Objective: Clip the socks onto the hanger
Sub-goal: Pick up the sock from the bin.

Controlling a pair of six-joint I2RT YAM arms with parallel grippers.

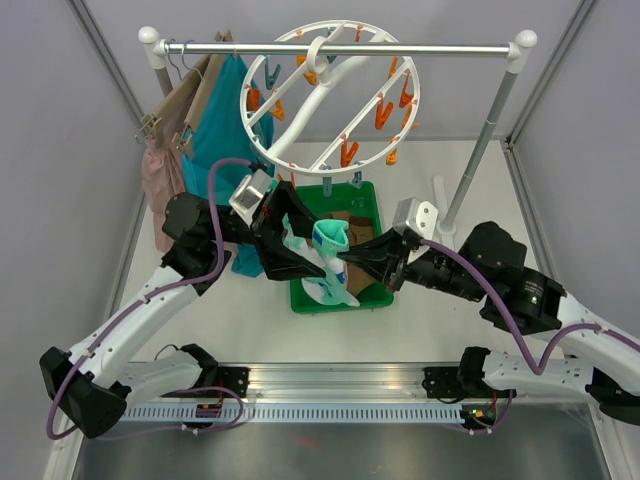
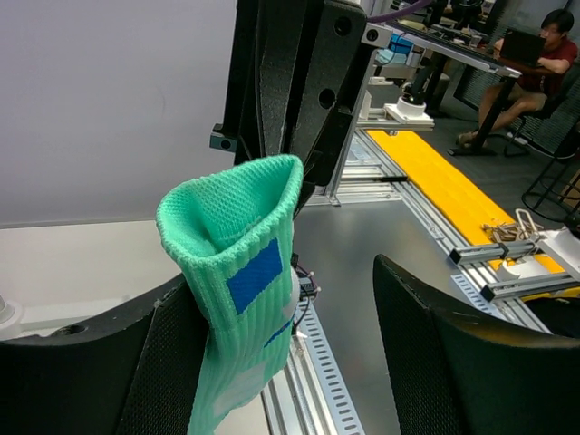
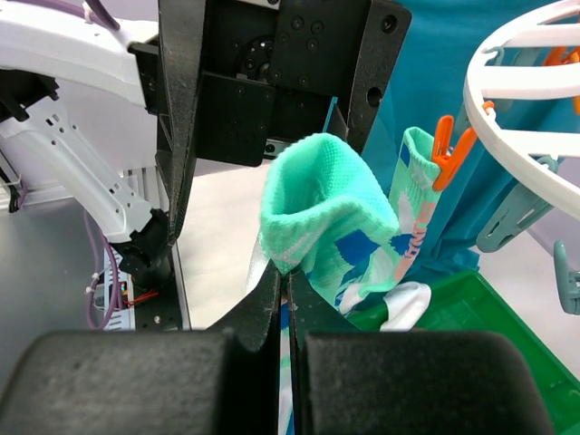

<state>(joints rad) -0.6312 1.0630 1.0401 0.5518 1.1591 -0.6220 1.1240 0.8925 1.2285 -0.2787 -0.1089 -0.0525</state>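
A mint-teal sock with blue patches [image 1: 330, 238] hangs cuff-up above the green bin. My right gripper [image 1: 343, 258] is shut on the cuff's lower edge; in the right wrist view the gripper [image 3: 288, 283] pinches the sock [image 3: 331, 195]. My left gripper [image 1: 300, 245] is open around the sock; in the left wrist view [image 2: 299, 362] the sock [image 2: 240, 245] leans on the left finger [image 2: 172, 362], clear of the right finger. The white ring hanger [image 1: 330, 95] hangs above from the rail. A second mint sock [image 3: 415, 213] hangs from an orange peg [image 3: 444, 149].
The green bin [image 1: 372, 205] under the grippers holds brown socks [image 1: 350, 218] and a white sock [image 3: 403, 304]. A steel rail [image 1: 420, 48] carries the hanger, a teal garment [image 1: 225, 130], a pink garment [image 1: 160, 185] and tan hangers [image 1: 185, 90]. The rail's post [image 1: 480, 150] stands at the right.
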